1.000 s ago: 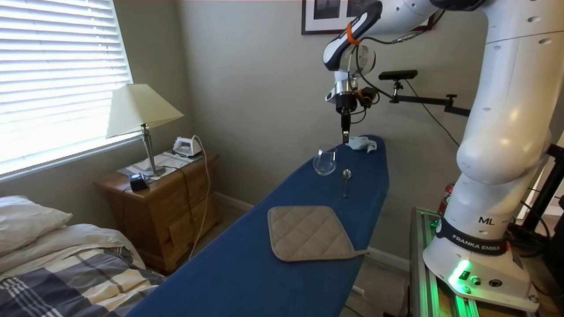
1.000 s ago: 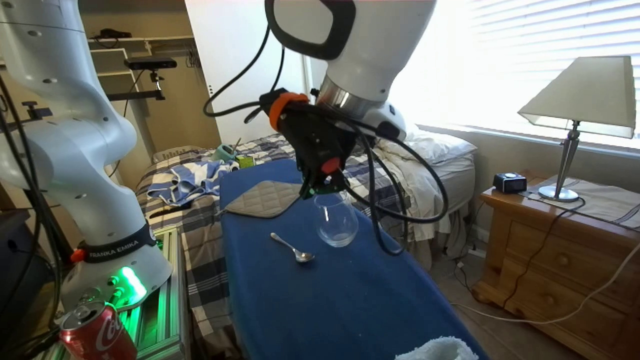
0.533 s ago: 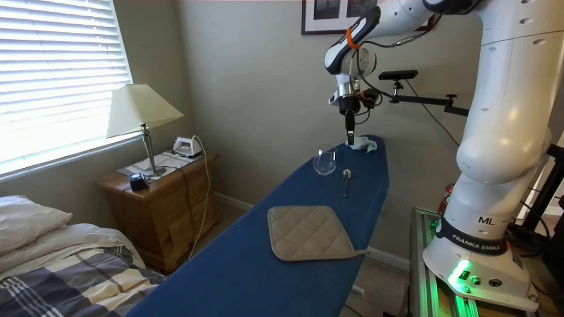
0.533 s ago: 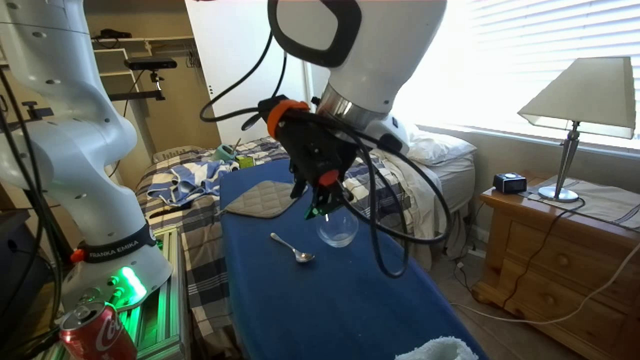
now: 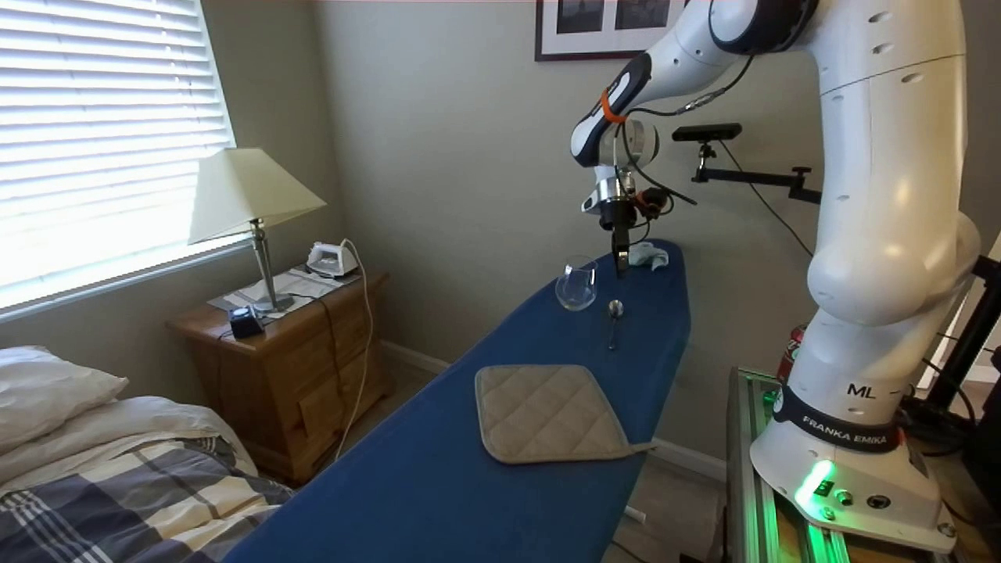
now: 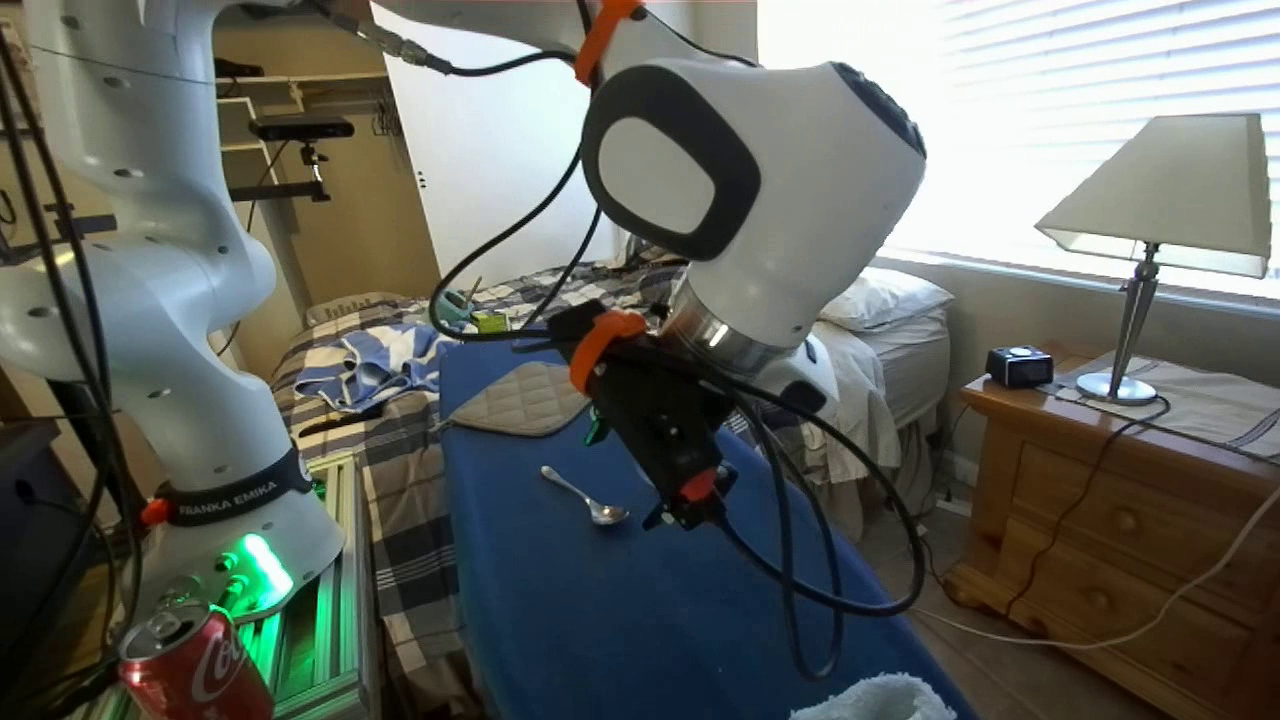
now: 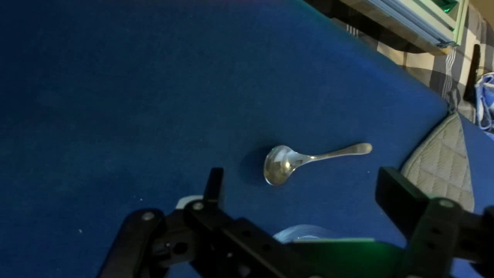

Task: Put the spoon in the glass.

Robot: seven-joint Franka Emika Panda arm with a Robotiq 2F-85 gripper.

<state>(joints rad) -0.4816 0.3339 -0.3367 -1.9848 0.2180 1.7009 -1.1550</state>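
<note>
Beneath the gripper (image 7: pixel 301 177) runs the blue board (image 5: pixel 438 500), apparently chosen as a worktop for its flat surface. The quilted pad (image 5: pixel 547 414) lies on it well apart from the gripper and seems to have no part in the task.

The gripper itself hangs pointing down, jaws spread wide with nothing held, presumably to leave room for straddling the spoon (image 7: pixel 286 162).

Off to one side of the gripper the glass (image 5: pixel 576 288) stands upright, mouth up, which should suit a drop from above.

The spoon lies on the board below the gripper, clear of it. In the wrist view it shows between the fingertips, bowl towards one, handle towards the other. Since it lies nearly along the closing line, the wrist probably needs turning so the jaws cross the thin handle.
</note>
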